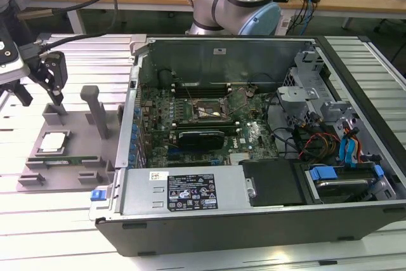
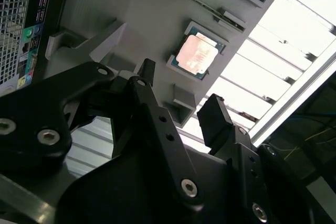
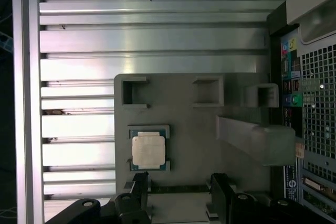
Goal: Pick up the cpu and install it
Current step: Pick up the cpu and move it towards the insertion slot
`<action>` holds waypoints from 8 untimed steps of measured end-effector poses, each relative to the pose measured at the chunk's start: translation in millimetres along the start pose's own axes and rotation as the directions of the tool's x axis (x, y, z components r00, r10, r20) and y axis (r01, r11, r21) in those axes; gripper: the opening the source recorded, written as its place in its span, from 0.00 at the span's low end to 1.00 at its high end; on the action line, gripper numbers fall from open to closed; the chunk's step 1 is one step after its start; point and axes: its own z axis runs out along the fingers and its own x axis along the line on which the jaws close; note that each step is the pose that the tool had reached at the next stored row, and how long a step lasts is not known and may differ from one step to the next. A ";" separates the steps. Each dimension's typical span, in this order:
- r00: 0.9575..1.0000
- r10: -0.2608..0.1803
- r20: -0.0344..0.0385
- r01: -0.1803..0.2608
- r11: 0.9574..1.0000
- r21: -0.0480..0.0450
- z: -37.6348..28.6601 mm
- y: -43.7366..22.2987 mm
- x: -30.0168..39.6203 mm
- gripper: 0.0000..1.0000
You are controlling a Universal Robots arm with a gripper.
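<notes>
The gripper (image 3: 180,184) hangs above the grey tray (image 3: 194,135) with its two black fingers (image 2: 214,113) part open and nothing between them. The cpu (image 3: 148,150) lies flat in a shallow pocket of this tray, metal top up, on the exterior view's left of the open case (image 1: 190,220). In the first wrist view it sits near the fingertips, a little off the middle line between them, and no finger touches it. I judge the step in hand is the reach for the cpu; the pick is not yet made. To do it well, the fingers should be centred over the cpu so that both pads meet opposite edges together. The descent should be straight and level, because a flat part in a pocket tips easily if one side is pushed first. The grip should take only the thin rim, gently, and avoid the tall post (image 1: 95,109) and the memory stick (image 1: 63,160) nearby. The socket (image 1: 206,111) in the case is well apart from the cpu.
</notes>
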 end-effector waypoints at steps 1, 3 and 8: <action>1.000 0.000 0.000 0.000 1.000 0.000 0.8 0.0 0.0 0.60; 1.000 0.000 0.000 0.000 1.000 0.000 2.7 0.0 0.1 0.60; 1.000 0.000 0.000 0.000 1.000 0.000 6.5 -0.1 0.2 0.60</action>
